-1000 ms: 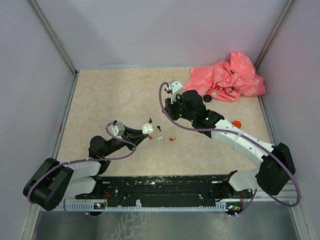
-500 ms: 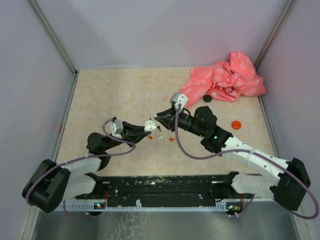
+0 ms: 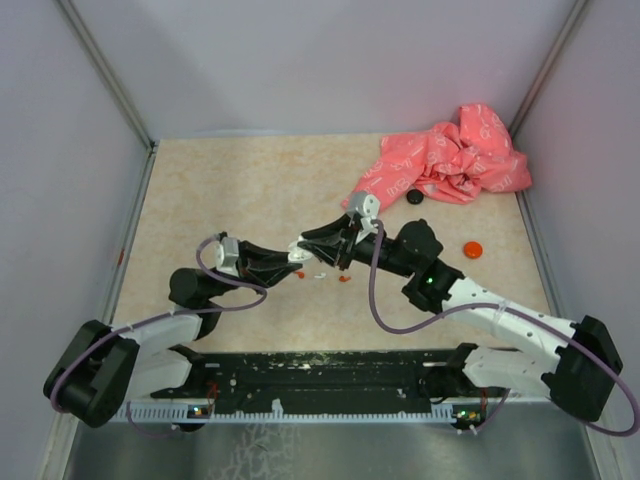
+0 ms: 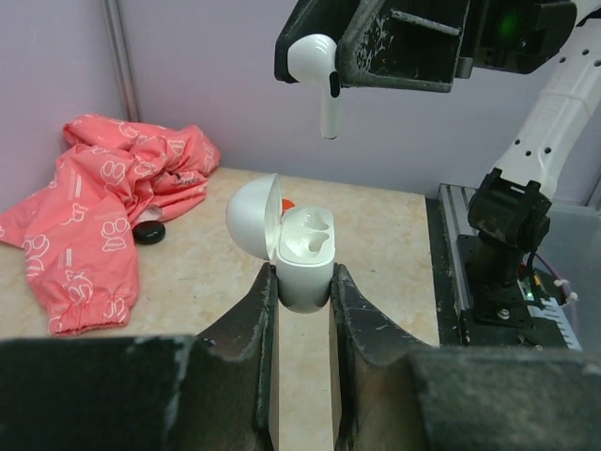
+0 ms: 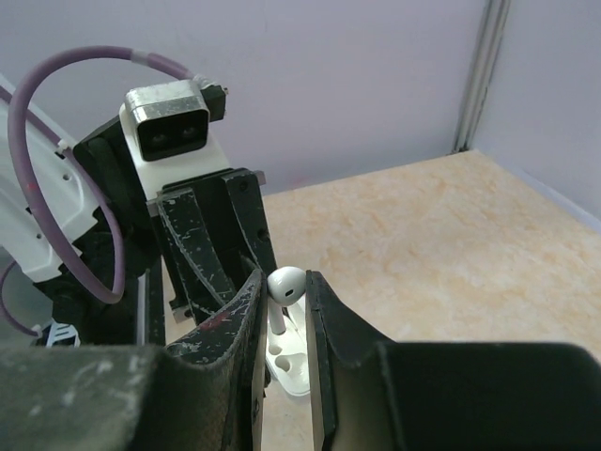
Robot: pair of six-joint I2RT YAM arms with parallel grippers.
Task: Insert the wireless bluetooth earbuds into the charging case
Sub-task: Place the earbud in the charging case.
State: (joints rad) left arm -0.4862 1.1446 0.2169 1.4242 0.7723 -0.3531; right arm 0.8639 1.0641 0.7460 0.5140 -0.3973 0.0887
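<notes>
Right gripper (image 5: 283, 299) pinches small white stemmed earbud (image 4: 313, 58), upper centre; left gripper (image 4: 300, 282) clamps open white charging case (image 4: 306, 246) below; you centre stem over it, descend slowly

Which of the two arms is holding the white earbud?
The right arm: its fingers pinch the earbud above the open charging case, which the left fingers clamp.

White earbud (image 4: 312, 58) hangs stem-down above the open white case (image 4: 304, 280).
</notes>
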